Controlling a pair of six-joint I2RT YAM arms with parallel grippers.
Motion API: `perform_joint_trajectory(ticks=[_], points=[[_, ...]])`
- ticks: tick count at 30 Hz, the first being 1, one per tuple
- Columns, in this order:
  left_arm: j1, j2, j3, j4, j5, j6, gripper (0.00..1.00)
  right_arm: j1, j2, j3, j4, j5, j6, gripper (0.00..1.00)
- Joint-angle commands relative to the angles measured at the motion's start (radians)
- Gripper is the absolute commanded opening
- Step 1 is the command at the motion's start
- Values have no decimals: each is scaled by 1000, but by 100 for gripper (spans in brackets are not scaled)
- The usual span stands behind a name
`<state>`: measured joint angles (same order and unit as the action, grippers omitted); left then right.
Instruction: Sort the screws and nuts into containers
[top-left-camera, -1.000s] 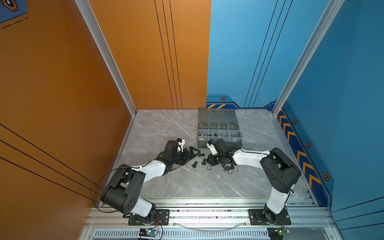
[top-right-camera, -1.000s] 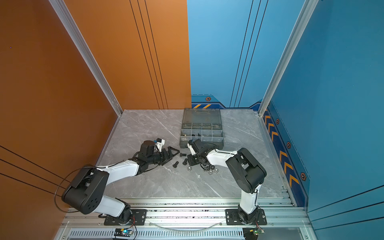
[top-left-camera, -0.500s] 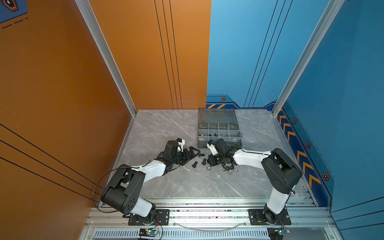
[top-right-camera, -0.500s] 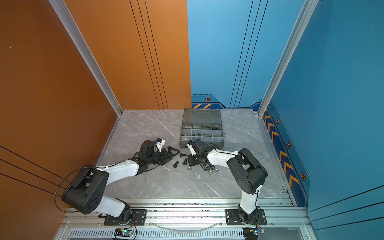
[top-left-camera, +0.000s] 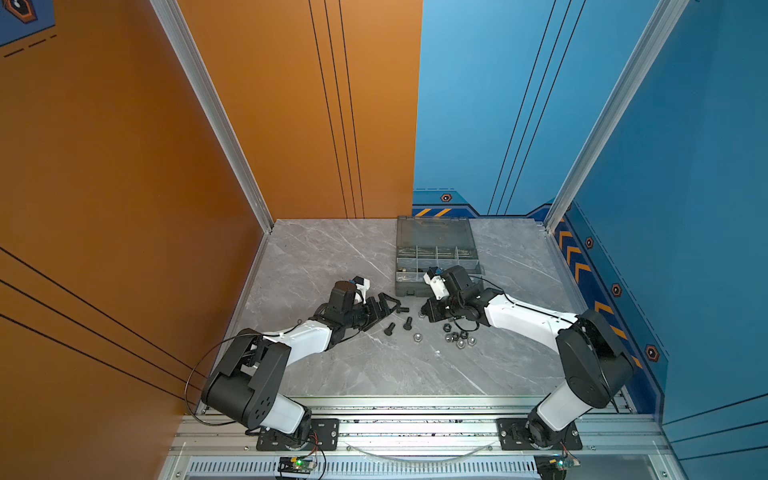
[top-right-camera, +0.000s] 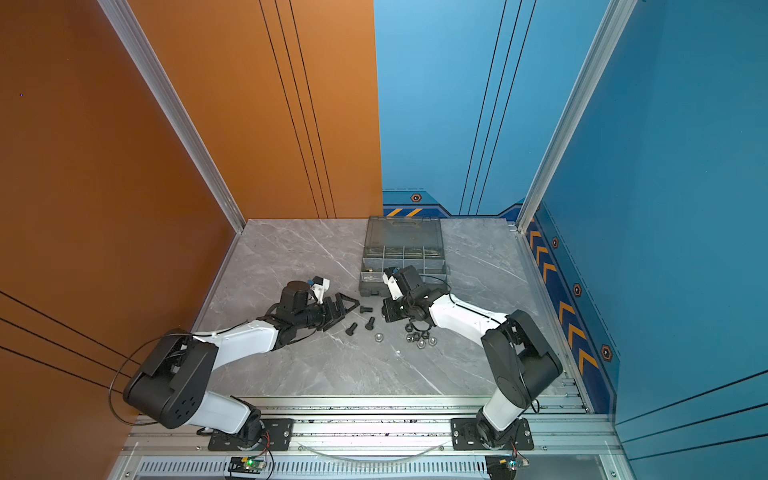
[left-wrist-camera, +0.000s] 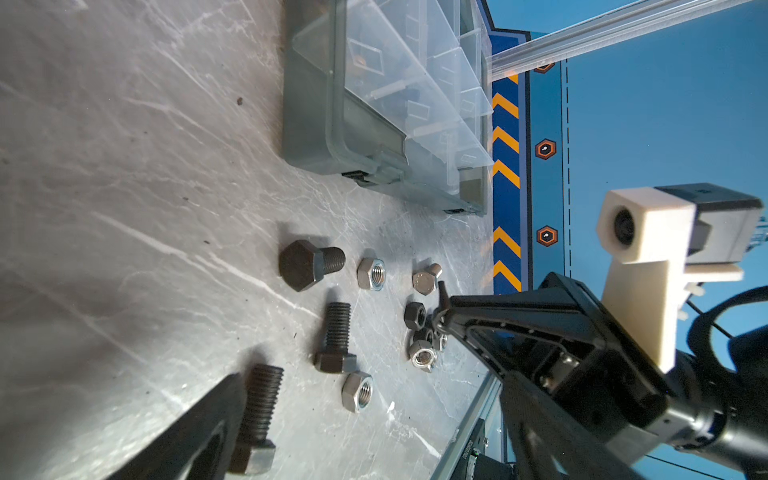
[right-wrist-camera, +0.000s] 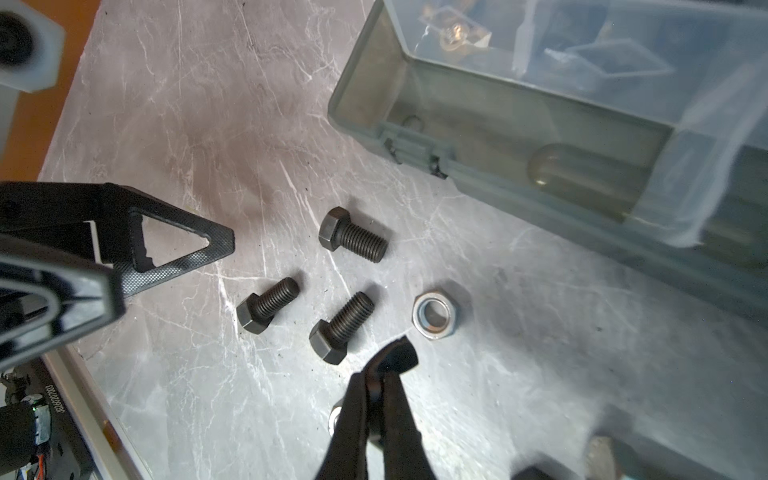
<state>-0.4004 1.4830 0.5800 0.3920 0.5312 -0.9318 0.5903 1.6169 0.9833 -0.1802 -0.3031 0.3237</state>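
Note:
Three black screws (right-wrist-camera: 353, 235) (right-wrist-camera: 266, 305) (right-wrist-camera: 340, 326) lie loose on the marble in front of the grey organizer case (top-left-camera: 436, 232), whose compartments are the containers. A silver nut (right-wrist-camera: 435, 313) lies beside them. Several black and silver nuts (top-left-camera: 459, 337) cluster nearby. My right gripper (right-wrist-camera: 386, 361) is nearly shut, raised a little above the table, most likely with something small between its tips. My left gripper (top-left-camera: 388, 305) stands open, and one finger (left-wrist-camera: 199, 432) lies alongside a screw (left-wrist-camera: 257, 411).
The case lid (top-right-camera: 403, 232) lies open flat toward the back wall. A brass wing nut (right-wrist-camera: 455, 35) sits in a near corner compartment. Another silver nut (right-wrist-camera: 336, 419) lies under my right fingers. The two grippers face each other closely across the screws.
The right gripper's jaws have drawn nearly together, most likely on something small. The right arm has lifted its gripper, the left arm has not visibly shifted, and the loose parts lie where they were.

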Motion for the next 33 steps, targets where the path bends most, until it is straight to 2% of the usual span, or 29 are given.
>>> perform_joint_trajectory(ticks=[1, 8, 17, 33], points=[[-2, -17, 0, -13, -16, 24, 98, -34, -35, 40, -71, -14, -45, 0], [-3, -20, -2, -14, -17, 25, 98, -106, -38, 141, -116, -13, -93, 0], [-2, -18, 2, -14, -15, 24, 98, -167, 34, 288, -130, 0, -119, 0], [3, -7, 14, -12, -9, 21, 98, -200, 346, 593, -135, 61, -103, 0]])
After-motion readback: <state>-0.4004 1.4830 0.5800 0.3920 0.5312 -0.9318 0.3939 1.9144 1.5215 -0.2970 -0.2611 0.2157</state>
